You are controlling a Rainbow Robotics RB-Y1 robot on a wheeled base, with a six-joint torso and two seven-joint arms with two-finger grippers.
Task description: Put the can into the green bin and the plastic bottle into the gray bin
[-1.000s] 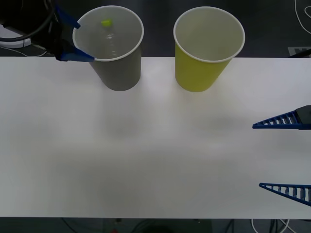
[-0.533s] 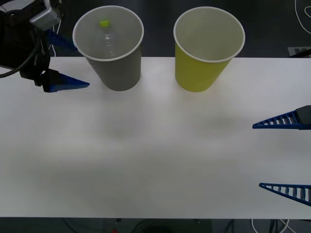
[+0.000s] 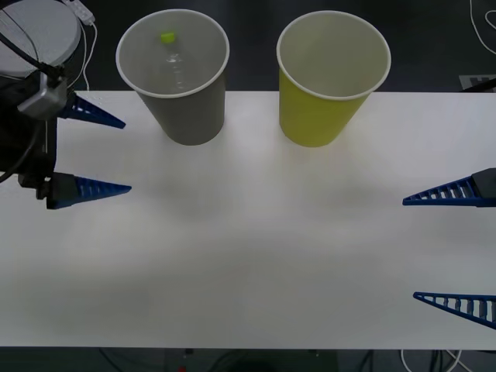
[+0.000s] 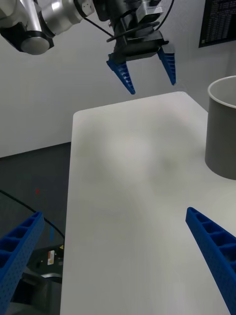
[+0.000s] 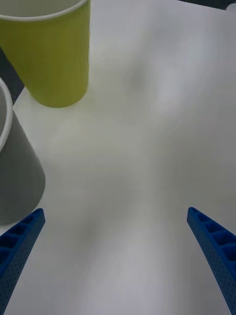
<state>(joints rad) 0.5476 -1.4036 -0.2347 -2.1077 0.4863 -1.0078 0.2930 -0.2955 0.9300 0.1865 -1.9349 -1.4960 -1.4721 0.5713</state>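
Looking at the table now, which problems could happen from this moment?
1. The open left hand is near the gray bin, which holds the plastic bottle; a swing toward it might tip the bin.
2. The green bin looks empty, so the can step may be unfinished. The right hand waits open.

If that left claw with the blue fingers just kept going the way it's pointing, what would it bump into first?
Probably the table top: the open left gripper points slantwise down at bare white table, nearer the robot than the gray paper-cup-shaped bin and the yellow-green one. Far across waits the right gripper, though depth is uncertain.
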